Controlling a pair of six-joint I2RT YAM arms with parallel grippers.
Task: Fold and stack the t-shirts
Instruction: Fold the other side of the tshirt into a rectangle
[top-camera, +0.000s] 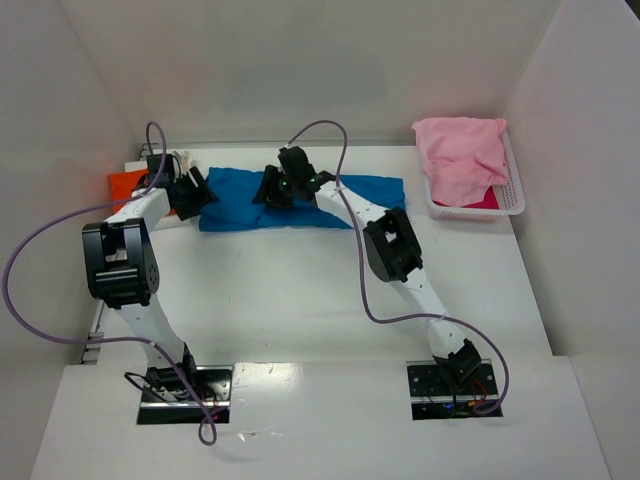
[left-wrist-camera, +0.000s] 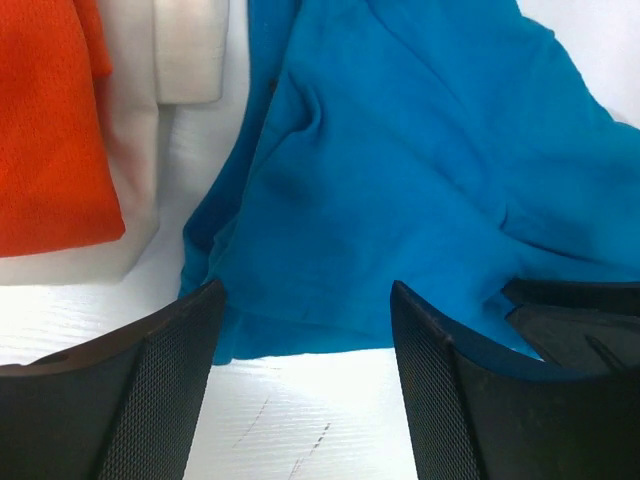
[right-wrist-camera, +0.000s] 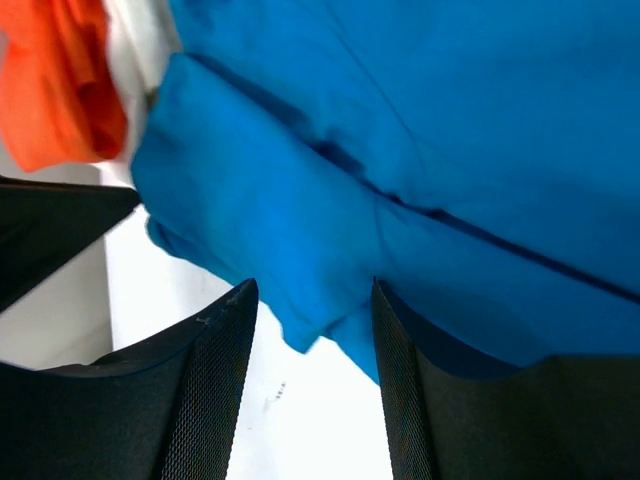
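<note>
Bright blue t-shirt (top-camera: 235, 210), orange t-shirt, white t-shirt, pink t-shirt (top-camera: 458, 155), red t-shirt, white basket (top-camera: 515, 195), white table (top-camera: 280, 290).

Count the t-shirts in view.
5: blue t-shirt at the far middle, orange t-shirt on a white one far left, pink t-shirt heaped over a red one in the basket at right; more may hide beneath it.

This is a robotics lab, a small test cell and not a home or a shop. A plain white table (top-camera: 300, 300) is boxed in at the back and both sides by plain white walls (top-camera: 300, 60). A left arm (top-camera: 125, 265) and a right arm (top-camera: 400, 250), both white and black machines, are bolted to black plates (top-camera: 185, 395) at the table's near edge, and purple cables (top-camera: 25, 250) loop loosely from them. The household things are a blue t-shirt (top-camera: 235, 205), an orange t-shirt (top-camera: 125, 183) and a white t-shirt on the table, and a pink t-shirt (top-camera: 460, 155) and a red t-shirt in a white basket (top-camera: 515, 195)
</note>
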